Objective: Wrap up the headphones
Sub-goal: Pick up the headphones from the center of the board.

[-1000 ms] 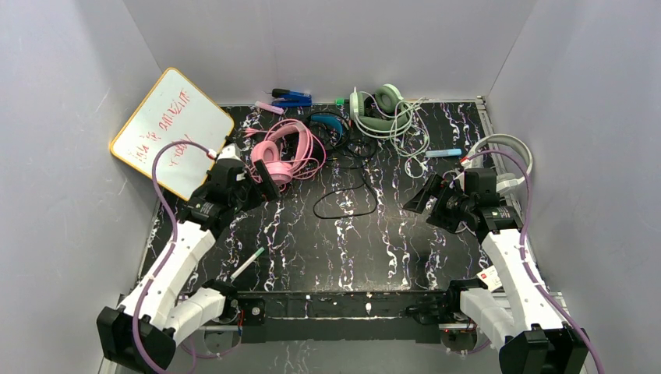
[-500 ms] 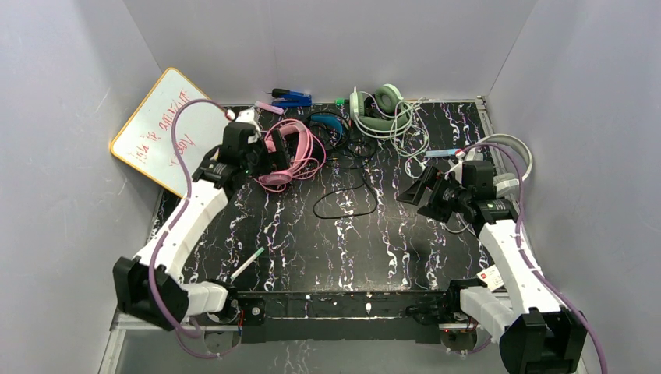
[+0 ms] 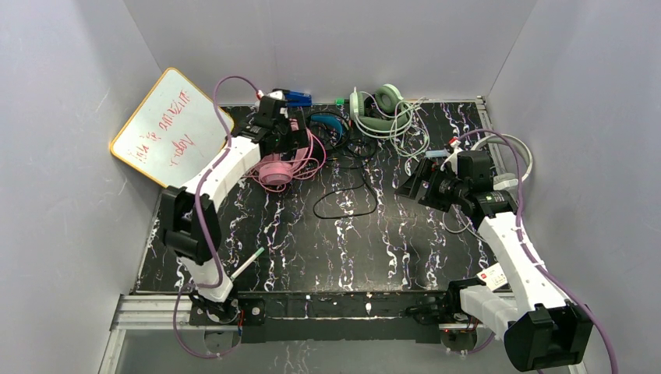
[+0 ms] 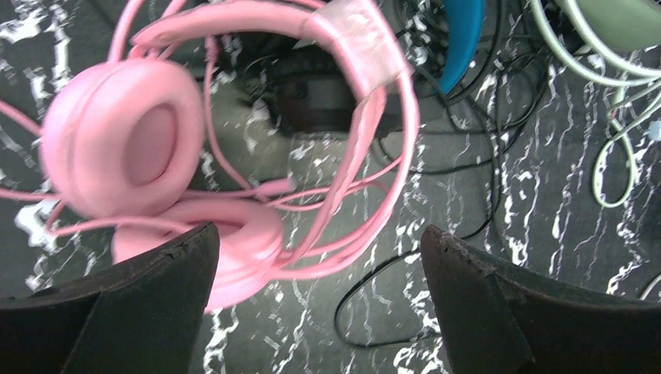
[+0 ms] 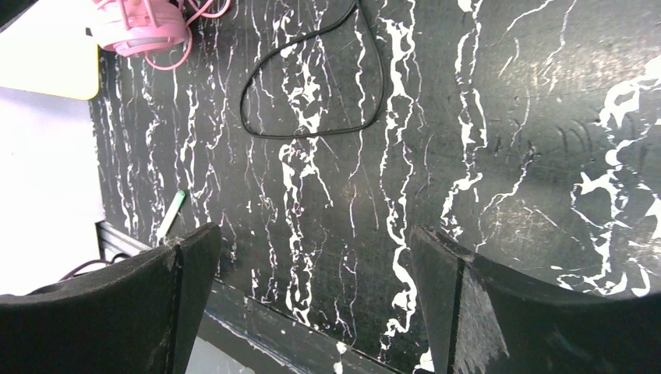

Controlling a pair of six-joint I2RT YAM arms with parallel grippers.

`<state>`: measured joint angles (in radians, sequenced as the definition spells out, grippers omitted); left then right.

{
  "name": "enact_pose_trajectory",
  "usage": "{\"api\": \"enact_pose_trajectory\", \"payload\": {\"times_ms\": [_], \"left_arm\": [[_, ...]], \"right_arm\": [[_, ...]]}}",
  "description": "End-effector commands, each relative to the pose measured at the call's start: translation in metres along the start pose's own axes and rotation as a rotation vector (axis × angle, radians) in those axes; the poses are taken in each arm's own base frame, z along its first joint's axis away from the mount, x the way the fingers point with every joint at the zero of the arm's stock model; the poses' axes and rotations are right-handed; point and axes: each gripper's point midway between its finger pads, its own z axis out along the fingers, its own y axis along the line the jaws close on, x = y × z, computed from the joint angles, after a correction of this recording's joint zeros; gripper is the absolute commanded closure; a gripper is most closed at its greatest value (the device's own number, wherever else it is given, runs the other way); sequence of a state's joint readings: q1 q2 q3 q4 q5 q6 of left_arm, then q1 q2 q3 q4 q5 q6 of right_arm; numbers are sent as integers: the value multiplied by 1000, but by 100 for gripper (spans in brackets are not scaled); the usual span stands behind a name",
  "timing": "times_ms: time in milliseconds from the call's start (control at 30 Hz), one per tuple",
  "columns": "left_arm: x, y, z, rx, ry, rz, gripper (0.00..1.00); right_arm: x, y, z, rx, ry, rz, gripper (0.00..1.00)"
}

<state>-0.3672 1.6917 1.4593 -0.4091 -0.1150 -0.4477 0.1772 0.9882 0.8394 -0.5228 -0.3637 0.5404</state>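
Pink headphones (image 4: 125,136): we hold the left gripper (image 4: 318,234) jaws apart above them; best closed squarely on the headband (image 4: 355,39)

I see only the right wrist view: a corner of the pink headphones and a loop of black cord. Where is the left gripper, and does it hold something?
Observer: The left gripper hangs open over the pink headphones and holds nothing.
Operator: Where does the black cord lead?
Observer: The black cord runs back, as the top view shows, toward the black-and-blue headphones, which lie just behind the pink ones.
Operator: Is there any other headset?
Observer: Yes, pale green headphones lie at the far edge of the table, with their cord loose around them.
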Motion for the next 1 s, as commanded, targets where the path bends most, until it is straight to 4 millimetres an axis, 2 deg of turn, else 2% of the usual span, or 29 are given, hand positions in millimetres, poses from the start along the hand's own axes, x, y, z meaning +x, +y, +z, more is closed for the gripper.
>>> {"api": "enact_pose_trajectory", "payload": {"times_ms": [0, 100, 233, 400, 567, 667, 733, 767, 833, 867, 967], "left_arm": [[-28, -37, 6, 89, -56, -42, 2], [-33, -47, 21, 101, -70, -69, 2], [-34, -41, 43, 33, -79, -93, 2], [-39, -37, 66, -59, -79, -103, 10], [-45, -38, 82, -109, -91, -95, 31], [-44, -29, 93, -164, -94, -47, 42], [-42, -24, 98, -201, -73, -11, 53], [-41, -23, 99, -207, -54, 10, 69], [-50, -28, 89, -192, -60, 22, 85], [-57, -30, 80, -179, -76, 24, 90], [-77, -36, 44, -143, -126, 36, 95]], "right_arm": [[-21, 9, -15, 17, -80, -75, 1], [-20, 10, -16, 12, -73, -81, 1], [-19, 11, -14, 2, -66, -72, 1], [-24, 5, -13, 35, -81, -88, 1], [-30, 3, -15, 63, -95, -99, 1], [-32, 6, -15, 47, -105, -120, 1], [-37, 3, -15, 65, -124, -124, 1], [-39, 3, -15, 71, -127, -126, 1], [-41, 2, -15, 84, -126, -125, 1], [-41, 2, -14, 87, -124, -125, 1], [-40, 1, -12, 82, -114, -123, 1]]}}
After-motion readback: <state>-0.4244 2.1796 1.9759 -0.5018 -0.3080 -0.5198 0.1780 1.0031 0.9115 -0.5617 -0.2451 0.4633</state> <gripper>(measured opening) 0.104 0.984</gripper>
